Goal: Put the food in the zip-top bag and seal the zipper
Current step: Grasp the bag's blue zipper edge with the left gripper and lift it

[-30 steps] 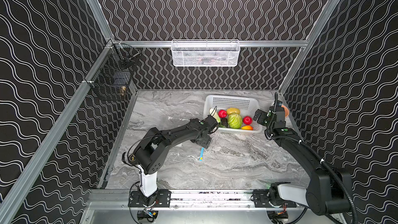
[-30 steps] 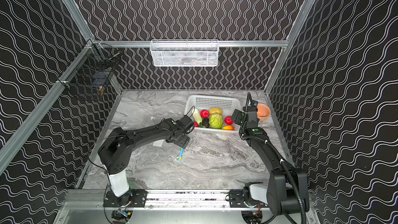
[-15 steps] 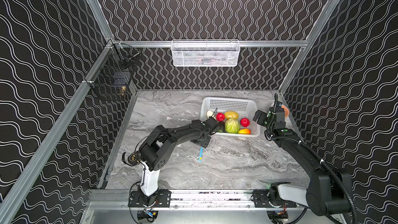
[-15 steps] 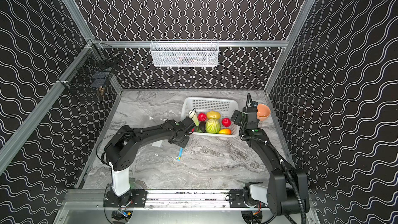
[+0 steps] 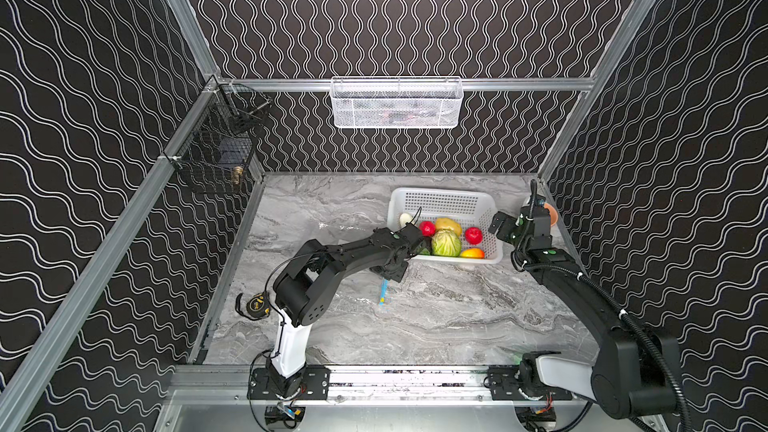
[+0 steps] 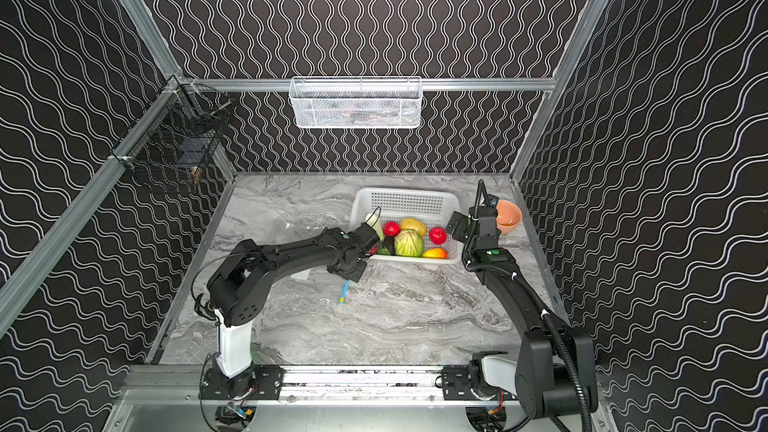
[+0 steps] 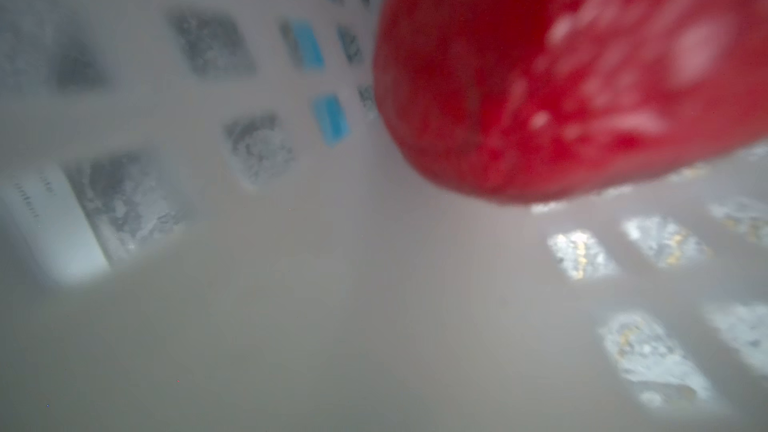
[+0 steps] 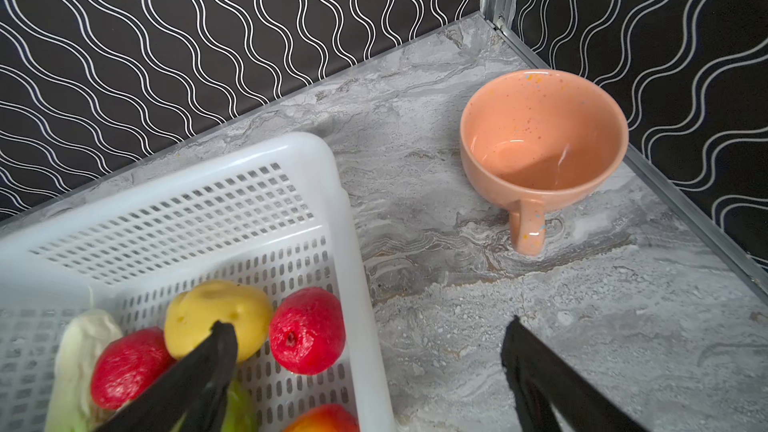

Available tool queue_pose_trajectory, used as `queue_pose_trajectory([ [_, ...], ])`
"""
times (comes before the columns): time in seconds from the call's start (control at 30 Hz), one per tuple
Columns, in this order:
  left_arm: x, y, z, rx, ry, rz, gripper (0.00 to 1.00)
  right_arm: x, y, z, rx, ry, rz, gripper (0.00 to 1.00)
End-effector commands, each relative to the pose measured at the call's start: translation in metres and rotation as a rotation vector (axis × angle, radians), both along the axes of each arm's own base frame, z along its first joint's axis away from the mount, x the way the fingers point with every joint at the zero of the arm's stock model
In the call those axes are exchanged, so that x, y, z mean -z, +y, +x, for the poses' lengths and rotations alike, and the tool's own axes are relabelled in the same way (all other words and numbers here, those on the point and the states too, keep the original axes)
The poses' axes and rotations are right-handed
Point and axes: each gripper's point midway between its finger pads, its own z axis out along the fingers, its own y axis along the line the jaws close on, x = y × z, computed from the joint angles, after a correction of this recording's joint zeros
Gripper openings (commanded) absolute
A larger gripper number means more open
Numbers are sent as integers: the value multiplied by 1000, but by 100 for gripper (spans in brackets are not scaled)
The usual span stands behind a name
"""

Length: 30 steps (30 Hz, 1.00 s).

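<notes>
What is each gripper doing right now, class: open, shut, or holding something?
Left gripper: shut inside the white basket; a red strawberry fills its wrist view, grip cannot be told.
Right gripper: open, holding nothing.

marble table [image 5: 457,317] bearing basket [image 5: 441,193], cup [image 8: 490,176], zip-top bag [image 6: 301,274], tape measure [image 5: 255,305]
</notes>
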Motion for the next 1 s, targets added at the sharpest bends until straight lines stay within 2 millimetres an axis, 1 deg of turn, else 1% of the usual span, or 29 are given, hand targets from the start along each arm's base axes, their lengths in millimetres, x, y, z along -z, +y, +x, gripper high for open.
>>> queue_pose_trajectory([
  [0.0,-10,7,-1,33,6,50,0,-8,0,2,4,-25,8,99],
  [0.2,-43,15,17,76,-85,123,0,-15,3,4,-7,-40,21,99],
  [0.37,-58,26,23,100,-104,170,0,-20,7,7,-18,-52,47,99],
  [0.47,-63,37,27,89,-106,169,0,-21,10,9,-23,-54,65,99],
  [0.57,-71,51,37,53,-119,172,0,-22,10,9,-19,-54,79,99],
  [0.63,-78,65,45,3,-122,179,0,-23,12,9,-22,-54,94,99],
  [0.8,-90,95,59,-78,-123,179,0,-23,25,11,-65,-48,158,98],
  [0.9,-105,103,67,-94,-171,184,0,-23,33,11,-79,-39,174,98],
  [0.97,-117,104,73,-98,-210,161,0,-24,39,11,-90,-32,175,98],
])
